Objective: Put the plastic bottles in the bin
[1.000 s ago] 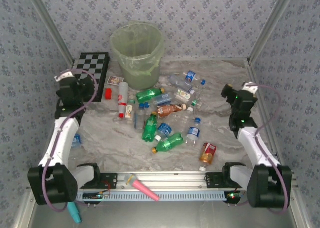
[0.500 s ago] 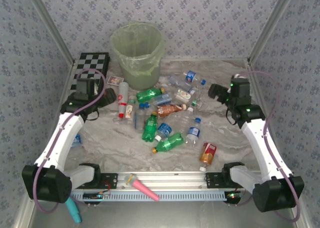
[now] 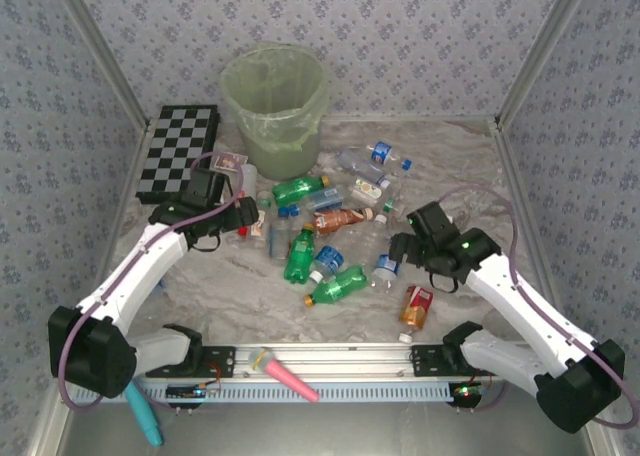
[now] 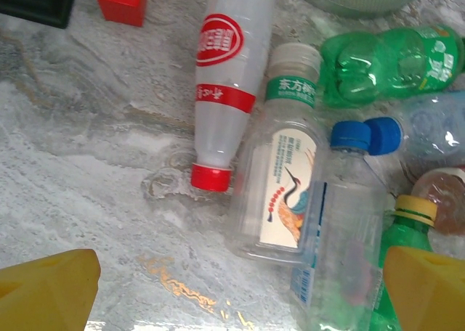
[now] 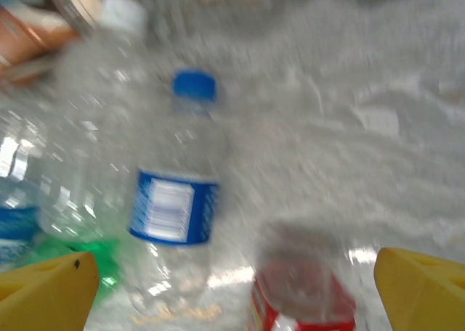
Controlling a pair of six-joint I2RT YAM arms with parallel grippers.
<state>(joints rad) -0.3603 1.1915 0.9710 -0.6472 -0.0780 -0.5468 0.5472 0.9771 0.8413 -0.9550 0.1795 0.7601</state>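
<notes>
From above, plastic bottles point(image 3: 298, 256) lie scattered near the bin point(image 3: 240, 81), with the left gripper point(image 3: 250, 219) and right gripper point(image 3: 396, 248) both spread wide and empty over them; left wrist view: a red-capped white bottle point(image 4: 221, 77) beside a clear crane-labelled bottle point(image 4: 283, 186); right wrist view, blurred: a blue-labelled bottle point(image 5: 174, 200).

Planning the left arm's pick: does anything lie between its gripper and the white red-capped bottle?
Nothing visible does. The left gripper is open above the table; the white red-capped bottle lies uncovered ahead, a crane-label bottle beside it.
</notes>
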